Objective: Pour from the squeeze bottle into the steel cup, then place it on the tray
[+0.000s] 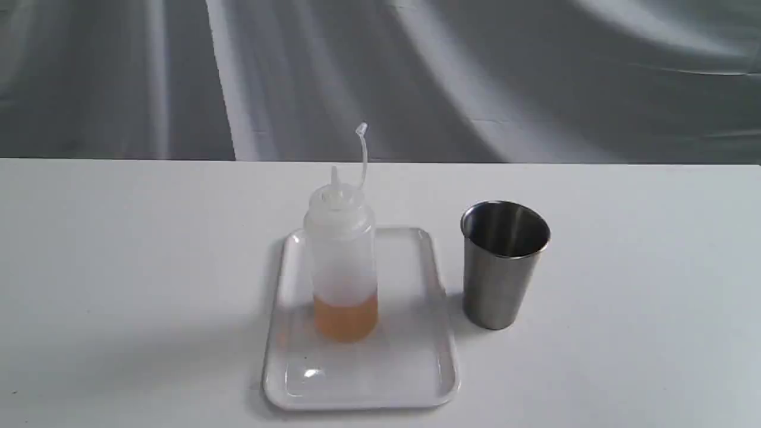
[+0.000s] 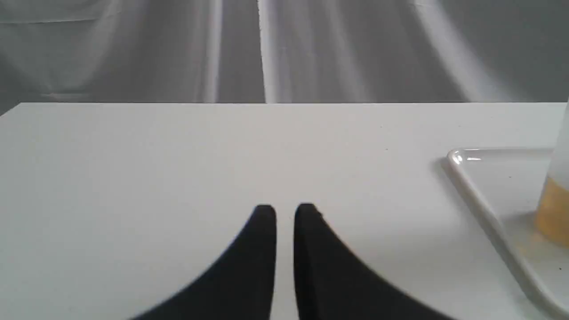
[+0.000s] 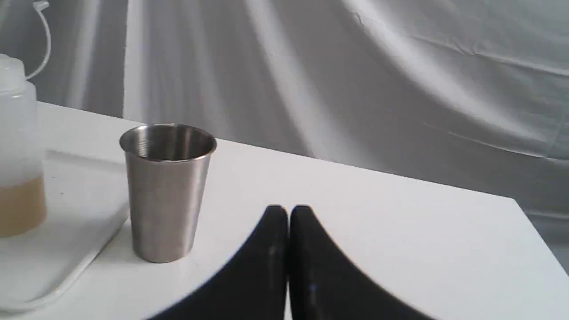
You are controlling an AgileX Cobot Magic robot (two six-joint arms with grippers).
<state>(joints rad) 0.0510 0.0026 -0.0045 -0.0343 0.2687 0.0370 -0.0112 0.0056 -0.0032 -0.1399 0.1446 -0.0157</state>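
The squeeze bottle stands upright on the white tray at the table's middle, with amber liquid in its bottom part and its cap strap curling up. The steel cup stands upright on the table just right of the tray. Neither gripper shows in the exterior view. In the left wrist view my left gripper hovers over bare table, its black fingers nearly together and empty, with the tray and bottle off to one side. My right gripper is shut and empty, apart from the cup, bottle and tray.
The white table ends at a back edge in front of a grey draped cloth. In the right wrist view the table's corner lies beyond my right gripper.
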